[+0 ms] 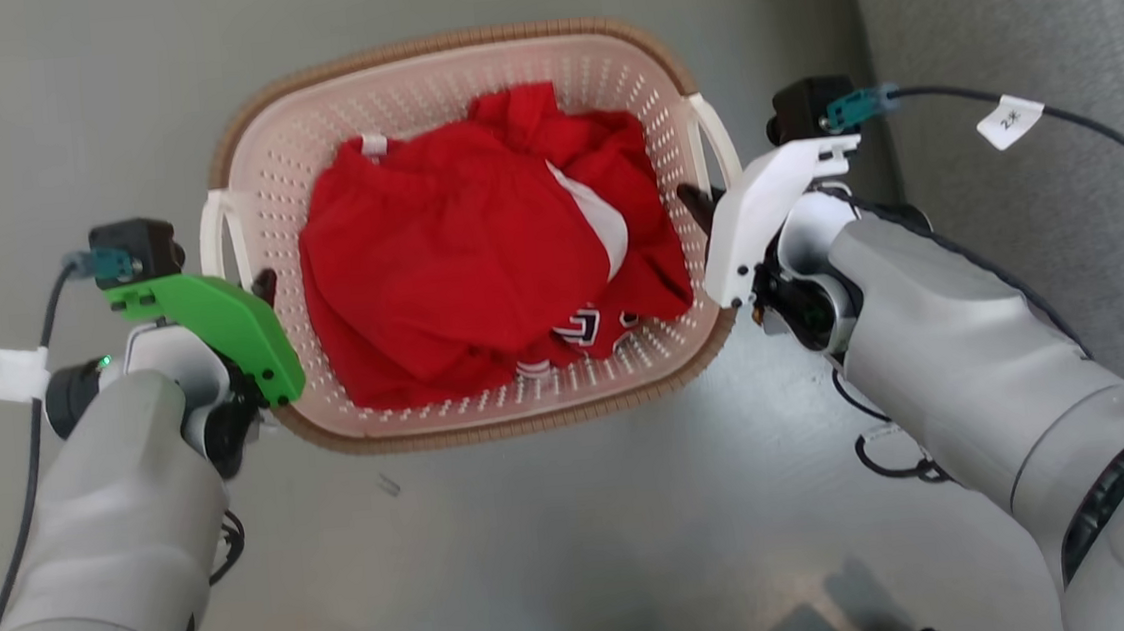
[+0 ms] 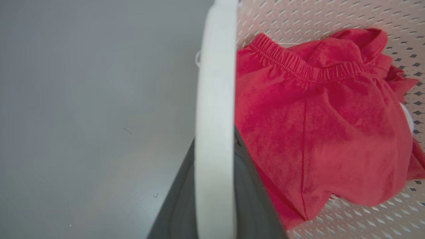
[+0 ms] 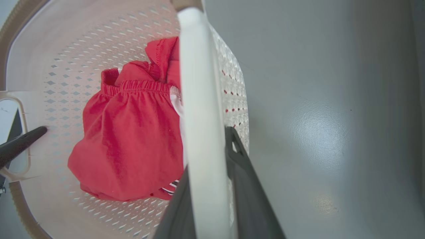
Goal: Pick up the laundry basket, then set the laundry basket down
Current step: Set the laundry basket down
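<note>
A smooth grey floor (image 1: 578, 515) ran under the robot, meeting a rougher grey wall (image 1: 1019, 9) along its right edge. The laundry basket (image 1: 442, 64) sat in the middle between the two arms, near that wall, its brown woven rim turned up to the head camera and crumpled red clothing (image 1: 457, 254) heaped inside. Whether its base touched the floor or hung above it could not be told.

The left gripper (image 1: 259, 284), under its green cover, was at the basket's left handle (image 1: 215, 237). In the left wrist view the white handle (image 2: 214, 132) ran straight up between the dark fingers (image 2: 179, 205), which stood narrow and pressed against both its sides.

The right gripper (image 1: 697, 203), under its white cover, was at the right handle (image 1: 714, 138). In the right wrist view that handle (image 3: 201, 116) likewise lay clamped between the fingers (image 3: 245, 186), and a finger of the left gripper (image 3: 20, 144) showed at the far wall of the basket.

A black cable (image 1: 1089, 129) with a white tag arched over the right forearm.
</note>
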{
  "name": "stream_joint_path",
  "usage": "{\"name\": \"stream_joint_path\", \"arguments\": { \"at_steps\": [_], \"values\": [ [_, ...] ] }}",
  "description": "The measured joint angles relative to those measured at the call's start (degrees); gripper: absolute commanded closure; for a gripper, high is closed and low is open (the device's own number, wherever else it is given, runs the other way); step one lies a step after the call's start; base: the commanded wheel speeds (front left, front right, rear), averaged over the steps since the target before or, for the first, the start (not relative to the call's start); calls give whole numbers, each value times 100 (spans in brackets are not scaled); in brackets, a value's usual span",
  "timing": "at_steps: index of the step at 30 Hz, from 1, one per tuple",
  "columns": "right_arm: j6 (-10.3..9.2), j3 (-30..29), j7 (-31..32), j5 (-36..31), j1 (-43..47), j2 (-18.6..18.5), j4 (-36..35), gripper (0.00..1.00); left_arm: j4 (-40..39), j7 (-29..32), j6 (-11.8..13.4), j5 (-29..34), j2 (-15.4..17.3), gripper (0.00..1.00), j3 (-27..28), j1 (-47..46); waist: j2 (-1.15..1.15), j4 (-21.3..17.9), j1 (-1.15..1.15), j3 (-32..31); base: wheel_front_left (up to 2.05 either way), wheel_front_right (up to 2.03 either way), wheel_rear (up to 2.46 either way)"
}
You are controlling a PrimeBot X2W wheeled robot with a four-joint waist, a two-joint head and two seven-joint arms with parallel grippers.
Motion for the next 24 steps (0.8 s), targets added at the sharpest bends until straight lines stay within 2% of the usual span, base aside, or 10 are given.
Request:
{"name": "stream_joint_path", "arguments": {
  "at_steps": [24],
  "values": [
    [-2, -29, -221, 2, -715, -23, 53, 100, 24, -186, 0, 57, 27, 100, 16, -731, 0, 151, 0, 1207, 0, 0, 0]
  ]
}}
